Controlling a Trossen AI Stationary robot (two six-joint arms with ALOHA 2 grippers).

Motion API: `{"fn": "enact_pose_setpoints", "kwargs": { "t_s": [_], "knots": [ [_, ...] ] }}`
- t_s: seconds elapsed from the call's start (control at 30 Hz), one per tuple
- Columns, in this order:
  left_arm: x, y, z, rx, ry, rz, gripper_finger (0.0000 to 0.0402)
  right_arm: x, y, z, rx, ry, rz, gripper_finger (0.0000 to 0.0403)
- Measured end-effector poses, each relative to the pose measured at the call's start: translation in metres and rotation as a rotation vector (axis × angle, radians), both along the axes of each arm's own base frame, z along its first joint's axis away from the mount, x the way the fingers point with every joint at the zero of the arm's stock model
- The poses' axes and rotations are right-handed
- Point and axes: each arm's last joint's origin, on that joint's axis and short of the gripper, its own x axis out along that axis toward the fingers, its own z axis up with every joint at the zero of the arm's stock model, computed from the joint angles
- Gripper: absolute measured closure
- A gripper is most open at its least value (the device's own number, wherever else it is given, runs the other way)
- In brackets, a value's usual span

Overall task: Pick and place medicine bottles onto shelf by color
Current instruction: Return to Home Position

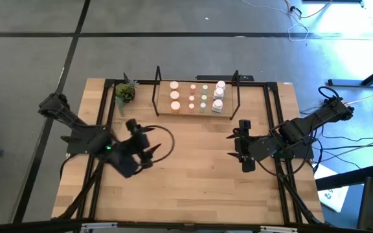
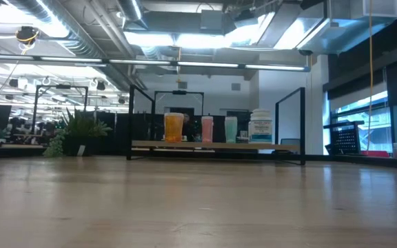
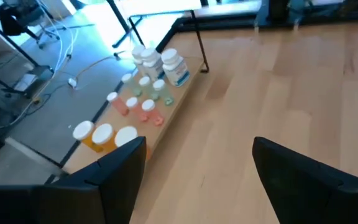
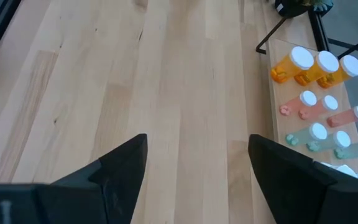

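The shelf (image 1: pixel 164 107) stands at the table's far middle, a light board between black end frames. The medicine bottles stand on it in rows by colour: orange (image 1: pixel 174 95), pink (image 1: pixel 192 97), pale green (image 1: pixel 204 97), white (image 1: pixel 219 96). The low view shows them side by side (image 2: pixel 212 129). My left gripper (image 1: pixel 149 144) hovers open over the table's left middle, nothing between its fingers (image 3: pixel 197 162). My right gripper (image 1: pixel 234 145) hovers open over the right middle, likewise with nothing in it (image 4: pixel 197 155). Both point slanting down toward the table's middle.
A small green potted plant (image 1: pixel 124 92) stands at the far left corner, beside the shelf's left frame. Bare wooden tabletop (image 1: pixel 193 175) spreads between the grippers and toward the near edge. Cables lie on the floor to the right of the table.
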Motion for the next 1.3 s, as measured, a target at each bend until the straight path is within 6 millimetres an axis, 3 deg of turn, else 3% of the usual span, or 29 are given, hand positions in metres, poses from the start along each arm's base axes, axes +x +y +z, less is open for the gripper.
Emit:
{"fn": "enact_pose_setpoints", "kwargs": {
  "t_s": [0.23,0.43,0.57,0.7,0.83,1.0,1.3],
  "knots": [
    [-0.034,-0.002,0.011,0.004,-0.081,0.003,0.0113,0.000,0.000,0.000,0.001,-0.003,0.000,0.0122],
    [-0.062,0.011,0.000,-0.010,-0.149,0.012,0.0113,0.002,0.001,0.002,0.010,-0.032,0.014,0.0122],
    [-0.080,0.024,-0.013,-0.056,-0.208,0.013,0.0113,-0.004,0.003,0.014,0.071,-0.085,0.144,0.0122],
    [-0.094,0.033,-0.031,-0.094,-0.255,-0.005,0.0113,-0.024,0.000,0.037,0.159,-0.192,0.296,0.0122],
    [-0.106,0.038,-0.052,-0.130,-0.286,-0.035,0.0113,-0.048,-0.011,0.048,0.179,-0.290,0.291,0.0122],
    [-0.119,0.043,-0.071,-0.164,-0.343,-0.070,0.0113,-0.076,-0.028,0.037,0.239,-0.400,0.281,0.0122],
    [-0.131,0.049,-0.082,-0.167,-0.459,-0.155,0.0113,-0.118,-0.053,0.008,0.321,-0.560,0.282,0.0122]
  ]
}}
